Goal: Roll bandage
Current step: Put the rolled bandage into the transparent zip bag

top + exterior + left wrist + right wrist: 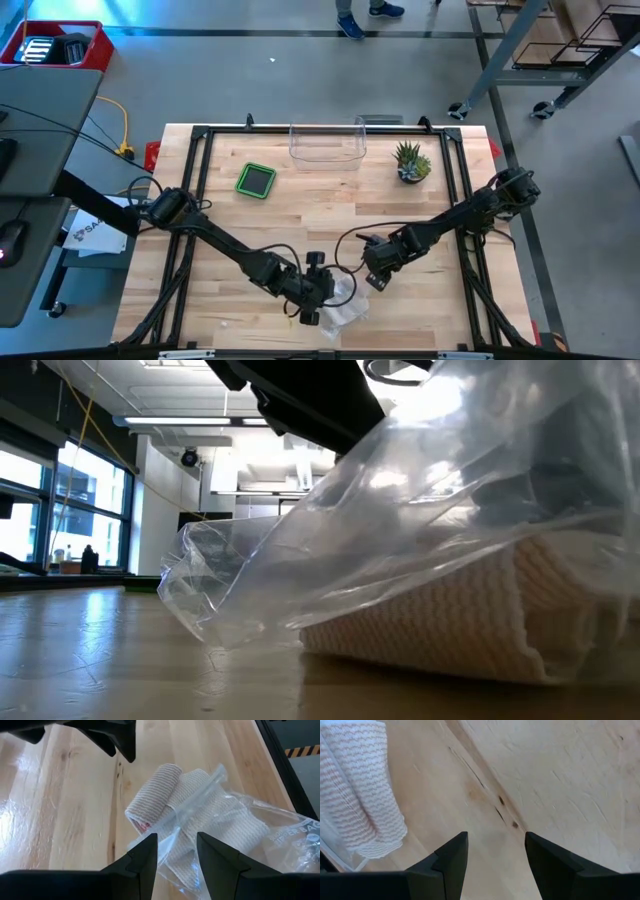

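Left claw (176,851) is hovering parted over bandage (165,800) in bag (260,827); right claw (496,851) is waiting at 2 o'clock, parted, empty.

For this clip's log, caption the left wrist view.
Left gripper open above a beige bandage half inside a clear plastic bag on the wooden table.

Partial print on clear plastic bag (280,830): letters "PER BA" legible at its edge; remainder unreadable.
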Motion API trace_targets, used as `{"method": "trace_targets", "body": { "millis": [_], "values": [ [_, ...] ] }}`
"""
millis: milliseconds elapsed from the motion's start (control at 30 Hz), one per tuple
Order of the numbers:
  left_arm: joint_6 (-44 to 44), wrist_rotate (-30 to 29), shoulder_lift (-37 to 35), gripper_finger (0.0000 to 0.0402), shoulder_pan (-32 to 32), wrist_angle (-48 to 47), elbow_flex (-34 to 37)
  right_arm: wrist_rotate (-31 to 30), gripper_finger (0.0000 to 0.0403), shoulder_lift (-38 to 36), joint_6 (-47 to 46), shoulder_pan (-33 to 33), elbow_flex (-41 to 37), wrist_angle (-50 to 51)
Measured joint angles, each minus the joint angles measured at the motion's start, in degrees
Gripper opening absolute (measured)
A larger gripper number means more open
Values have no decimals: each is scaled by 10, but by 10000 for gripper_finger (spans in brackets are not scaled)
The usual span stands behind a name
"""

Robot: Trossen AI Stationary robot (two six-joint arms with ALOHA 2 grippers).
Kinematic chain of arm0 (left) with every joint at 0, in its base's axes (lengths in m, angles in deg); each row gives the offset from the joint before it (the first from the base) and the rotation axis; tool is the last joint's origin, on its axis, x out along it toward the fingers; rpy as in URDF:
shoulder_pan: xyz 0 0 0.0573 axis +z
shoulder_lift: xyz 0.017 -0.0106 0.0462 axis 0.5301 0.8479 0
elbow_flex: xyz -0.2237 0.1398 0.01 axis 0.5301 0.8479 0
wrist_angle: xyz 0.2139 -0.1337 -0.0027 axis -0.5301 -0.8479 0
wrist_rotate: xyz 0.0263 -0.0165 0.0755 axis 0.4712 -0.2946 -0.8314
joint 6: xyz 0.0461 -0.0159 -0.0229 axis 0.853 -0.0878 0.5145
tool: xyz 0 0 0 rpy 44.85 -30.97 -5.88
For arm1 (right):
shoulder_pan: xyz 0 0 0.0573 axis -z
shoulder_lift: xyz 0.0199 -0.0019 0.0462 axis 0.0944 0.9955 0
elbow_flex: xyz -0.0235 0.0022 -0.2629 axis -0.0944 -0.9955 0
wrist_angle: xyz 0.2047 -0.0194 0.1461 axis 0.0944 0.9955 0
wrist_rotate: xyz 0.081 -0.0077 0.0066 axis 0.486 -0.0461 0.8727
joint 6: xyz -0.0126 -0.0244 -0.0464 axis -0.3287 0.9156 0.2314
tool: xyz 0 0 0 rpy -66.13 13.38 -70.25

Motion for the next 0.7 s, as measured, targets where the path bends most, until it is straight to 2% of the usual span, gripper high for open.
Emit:
{"method": "trace_targets", "body": {
  "millis": [467,700],
  "values": [
    [28,-4,0,133,6,-4,0,7,190,0,2,-4,0,8],
    [21,-4,0,133,6,-38,0,15,190,0,-36,-65,0,-1]
  ]
}}
